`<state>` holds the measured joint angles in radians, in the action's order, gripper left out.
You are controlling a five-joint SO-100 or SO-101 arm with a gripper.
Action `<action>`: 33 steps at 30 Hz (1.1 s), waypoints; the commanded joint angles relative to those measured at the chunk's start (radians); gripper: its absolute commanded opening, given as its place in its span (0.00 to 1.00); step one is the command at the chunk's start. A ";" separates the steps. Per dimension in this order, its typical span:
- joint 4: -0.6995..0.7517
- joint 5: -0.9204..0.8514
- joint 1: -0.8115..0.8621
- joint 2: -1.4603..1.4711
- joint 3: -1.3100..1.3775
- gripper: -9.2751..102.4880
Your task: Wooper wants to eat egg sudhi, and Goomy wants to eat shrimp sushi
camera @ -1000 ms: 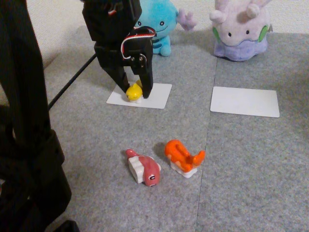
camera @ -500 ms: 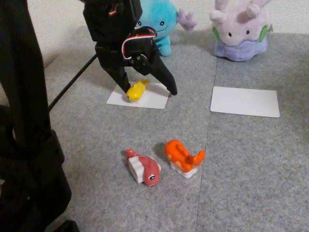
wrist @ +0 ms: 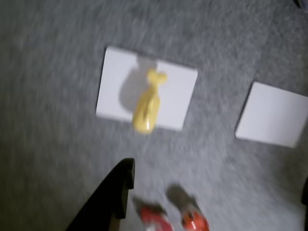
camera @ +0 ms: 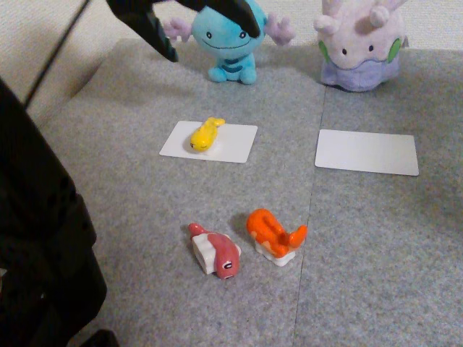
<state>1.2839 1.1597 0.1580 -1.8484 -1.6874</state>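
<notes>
The yellow egg sushi [camera: 205, 134] sits upright on the left white card [camera: 239, 144], in front of the blue Wooper plush [camera: 231, 61]. Goomy [camera: 359, 47] sits at the back right behind a second white card [camera: 367, 152], which is bare. In the foreground the orange shrimp sushi [camera: 275, 235] rests on the grey mat. My gripper [camera: 212, 43] hangs high at the top of the fixed view, open and holding nothing. The blurred wrist view looks down on the egg sushi [wrist: 146, 107], its card [wrist: 115, 91] and one black finger [wrist: 113, 197].
A dark pink-red sushi toy [camera: 215, 251] lies just left of the shrimp sushi. The black arm base [camera: 36, 253] fills the left foreground of the fixed view. The wrist view shows the bare card [wrist: 274, 114] and both foreground toys at its bottom edge.
The gripper opened and let go of the egg sushi, which now lies on the left card. It then rose well above the mat, towards Wooper.
</notes>
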 commanded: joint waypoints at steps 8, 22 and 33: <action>0.302 -0.423 0.224 -0.290 0.025 0.44; 0.314 -1.031 0.488 -0.207 -0.247 0.44; 0.011 -1.046 0.614 0.002 -0.403 0.44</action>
<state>1.3392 0.1212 0.7547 -1.8699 -2.0893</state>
